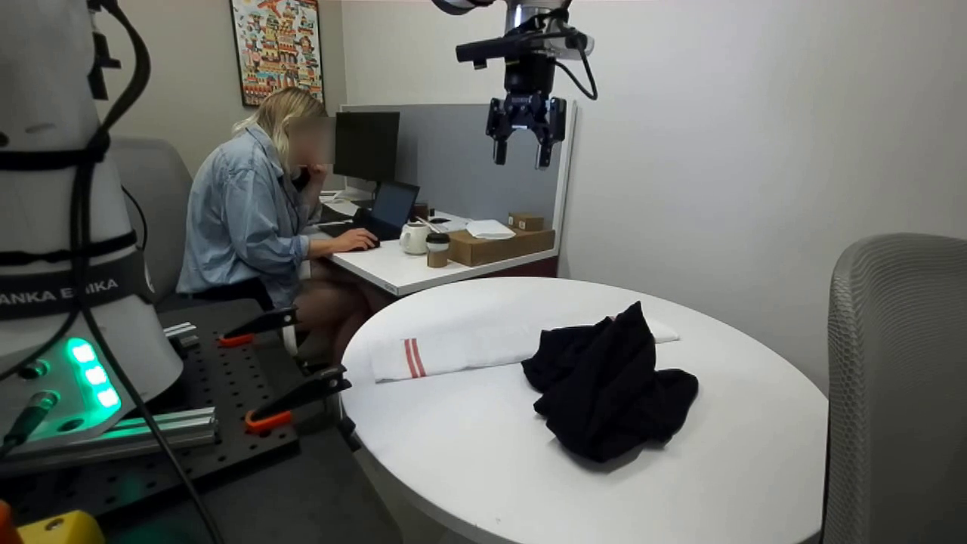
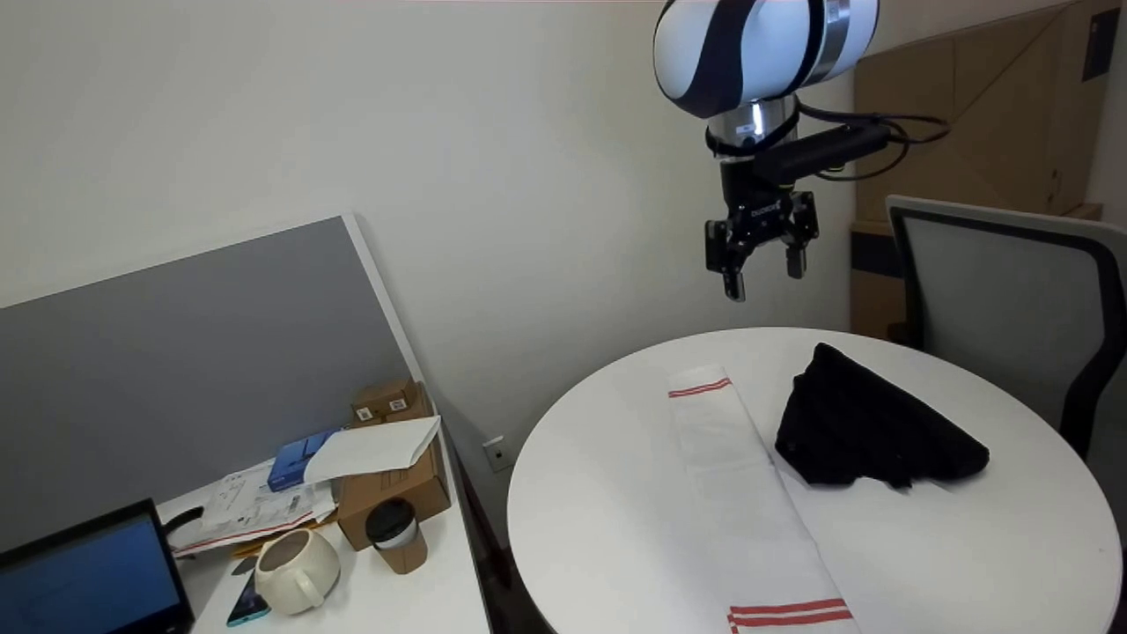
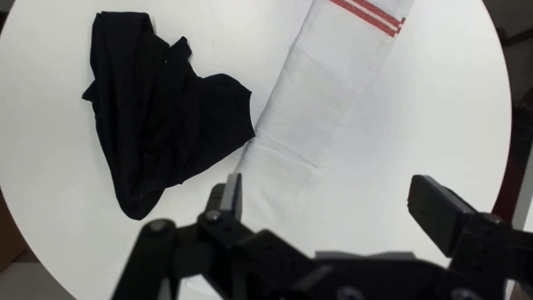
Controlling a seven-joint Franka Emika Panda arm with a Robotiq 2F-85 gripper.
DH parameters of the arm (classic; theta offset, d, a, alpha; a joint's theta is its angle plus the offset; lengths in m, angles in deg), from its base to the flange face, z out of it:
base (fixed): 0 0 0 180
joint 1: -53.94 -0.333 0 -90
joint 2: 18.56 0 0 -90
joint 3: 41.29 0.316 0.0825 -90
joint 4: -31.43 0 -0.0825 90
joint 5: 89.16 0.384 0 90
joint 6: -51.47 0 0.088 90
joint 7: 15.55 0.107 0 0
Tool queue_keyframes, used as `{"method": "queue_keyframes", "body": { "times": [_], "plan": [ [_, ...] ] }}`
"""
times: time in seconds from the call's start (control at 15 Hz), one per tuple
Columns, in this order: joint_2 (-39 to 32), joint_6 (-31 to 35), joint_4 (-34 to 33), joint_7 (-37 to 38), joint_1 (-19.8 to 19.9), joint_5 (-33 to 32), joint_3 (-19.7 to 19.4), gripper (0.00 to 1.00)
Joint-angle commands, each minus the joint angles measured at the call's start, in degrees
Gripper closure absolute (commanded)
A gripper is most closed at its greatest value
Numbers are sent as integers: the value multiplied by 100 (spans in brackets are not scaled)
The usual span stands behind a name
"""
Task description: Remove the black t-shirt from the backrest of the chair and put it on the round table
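The black t-shirt lies crumpled on the round white table, with the t-shirt point(image 1: 604, 400) point(image 2: 867, 427) point(image 3: 141, 121) visible in both exterior views and the wrist view. The round table point(image 1: 740, 468) point(image 2: 590, 502) point(image 3: 441, 133) fills most of the wrist view. The chair's grey mesh backrest point(image 1: 899, 393) point(image 2: 1004, 299) stands beside the table with no cloth showing on it. My gripper point(image 1: 521, 157) point(image 2: 765, 280) point(image 3: 327, 181) is open and empty, pointing down high above the table, apart from the t-shirt. In the wrist view the t-shirt is left of the fingers.
A folded white towel point(image 1: 468, 355) point(image 2: 748, 502) point(image 3: 316, 96) with red stripes lies on the table by the t-shirt. A person point(image 1: 242, 204) sits at a desk point(image 1: 400, 276) holding a laptop, a mug point(image 2: 297, 572), a cup point(image 2: 401, 537) and boxes. A wall stands behind.
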Motion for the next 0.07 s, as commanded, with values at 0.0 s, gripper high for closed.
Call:
{"method": "queue_keyframes", "body": {
  "times": [0.0],
  "plan": [
    [-1,-8,-5,1,-17,1,-20,0]
  ]
}}
